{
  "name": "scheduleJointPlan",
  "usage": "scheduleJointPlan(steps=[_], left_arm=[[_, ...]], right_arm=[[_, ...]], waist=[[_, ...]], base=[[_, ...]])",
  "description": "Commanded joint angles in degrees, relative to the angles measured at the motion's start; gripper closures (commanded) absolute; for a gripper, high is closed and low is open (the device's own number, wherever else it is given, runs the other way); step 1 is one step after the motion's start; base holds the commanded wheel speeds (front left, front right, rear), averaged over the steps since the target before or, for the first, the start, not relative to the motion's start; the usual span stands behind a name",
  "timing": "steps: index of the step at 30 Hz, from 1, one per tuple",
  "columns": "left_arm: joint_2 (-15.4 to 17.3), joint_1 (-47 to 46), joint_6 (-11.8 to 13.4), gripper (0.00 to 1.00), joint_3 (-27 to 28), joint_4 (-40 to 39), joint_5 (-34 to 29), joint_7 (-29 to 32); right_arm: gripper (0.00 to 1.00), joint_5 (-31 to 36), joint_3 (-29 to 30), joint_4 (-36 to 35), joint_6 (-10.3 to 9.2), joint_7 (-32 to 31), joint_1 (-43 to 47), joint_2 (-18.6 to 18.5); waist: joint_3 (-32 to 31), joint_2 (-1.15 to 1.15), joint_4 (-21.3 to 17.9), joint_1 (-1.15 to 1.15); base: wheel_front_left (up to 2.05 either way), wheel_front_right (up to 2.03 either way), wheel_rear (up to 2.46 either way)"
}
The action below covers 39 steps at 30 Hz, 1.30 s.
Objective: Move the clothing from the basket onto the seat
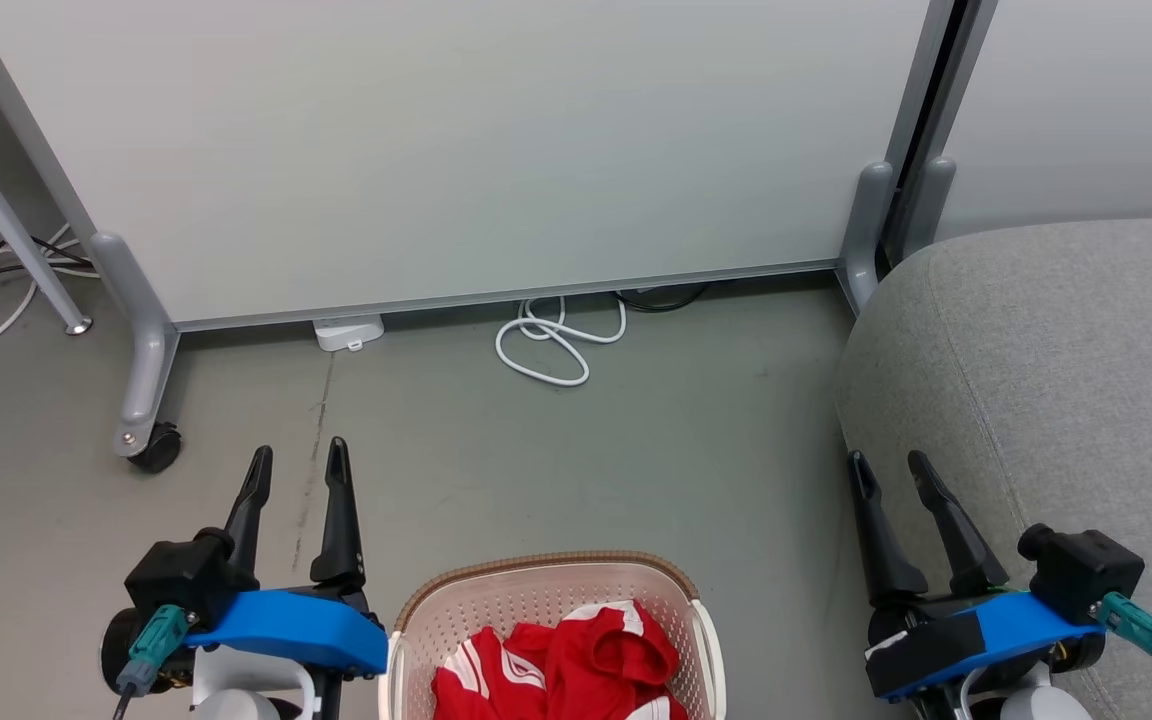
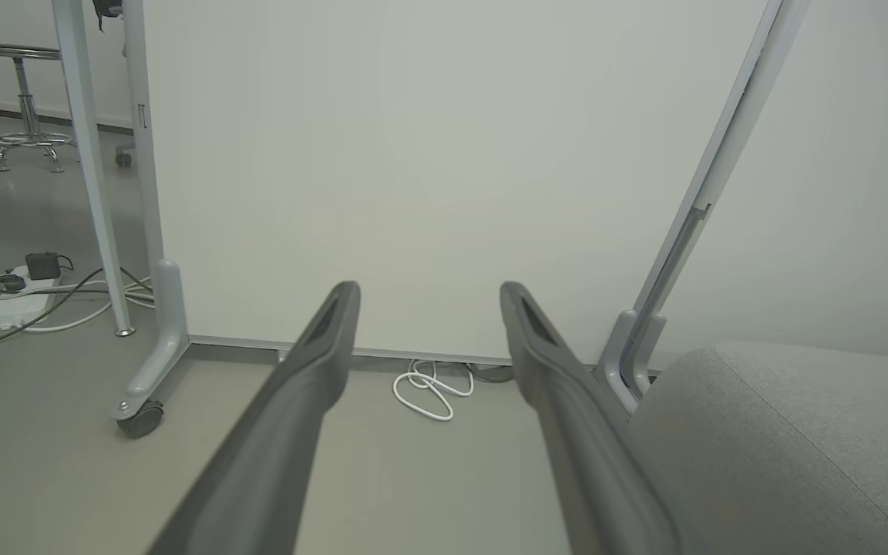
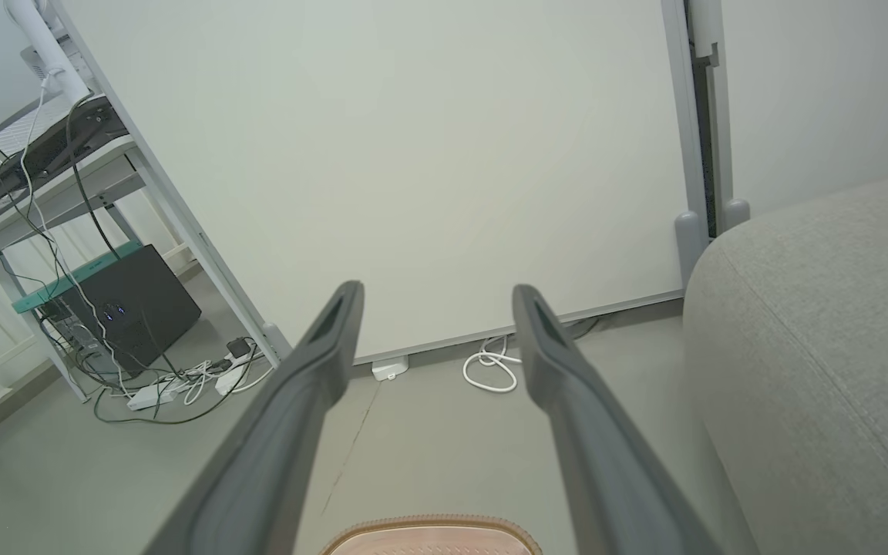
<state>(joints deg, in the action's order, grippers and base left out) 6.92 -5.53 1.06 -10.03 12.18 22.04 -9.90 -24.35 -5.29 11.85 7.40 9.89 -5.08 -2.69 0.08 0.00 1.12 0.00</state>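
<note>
The red clothing [image 1: 566, 665] lies crumpled in the laundry basket [image 1: 546, 566] at the near edge, between the two arms and nearer the robot than either set of fingertips; the heap spreads left to right and points no clear way; the left gripper [image 1: 298, 450] stands closer to the basket, the right gripper [image 1: 887, 460] just beside the grey sofa seat [image 1: 1066, 380]; both have jaws apart and empty, aimed toward the far partition [image 1: 456, 150].

White partition panel [image 1: 456, 150] on castor foot [image 1: 154, 447]; coiled white cable [image 1: 558, 346] on grey floor [image 1: 636, 470] at panel base.
</note>
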Motion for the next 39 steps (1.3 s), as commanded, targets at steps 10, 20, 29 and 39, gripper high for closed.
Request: scheduleJointPlan(steps=[10,20,29,39], left_arm=[[0.7,-1.0,0.7,0.0,-1.2,-0.2,-6.1,-1.8],[0.6,-0.9,0.8,0.0,-1.9,-0.1,-10.9,-2.9],[0.3,-0.8,0.6,0.0,-2.5,0.1,-14.4,-3.9],[0.0,-0.6,0.2,0.0,-2.8,0.6,-18.6,-5.0]], right_arm=[[0.0,6.3,-1.0,-0.5,0.12,1.7,-0.7,-0.3],[0.0,11.3,-1.7,-0.5,0.12,3.0,-0.8,-0.3],[0.0,15.0,-2.3,-0.5,0.13,3.9,-0.7,-0.3],[0.0,18.9,-3.0,-0.4,0.15,5.0,-0.8,-0.3]], waist=[[0.0,0.0,0.0,0.0],[-0.1,0.0,0.1,0.0],[-0.3,0.0,0.2,0.0],[-0.5,0.0,0.3,0.0]], base=[[0.0,0.0,0.0],[0.0,0.0,0.0],[0.0,0.0,0.0],[0.0,0.0,0.0]])
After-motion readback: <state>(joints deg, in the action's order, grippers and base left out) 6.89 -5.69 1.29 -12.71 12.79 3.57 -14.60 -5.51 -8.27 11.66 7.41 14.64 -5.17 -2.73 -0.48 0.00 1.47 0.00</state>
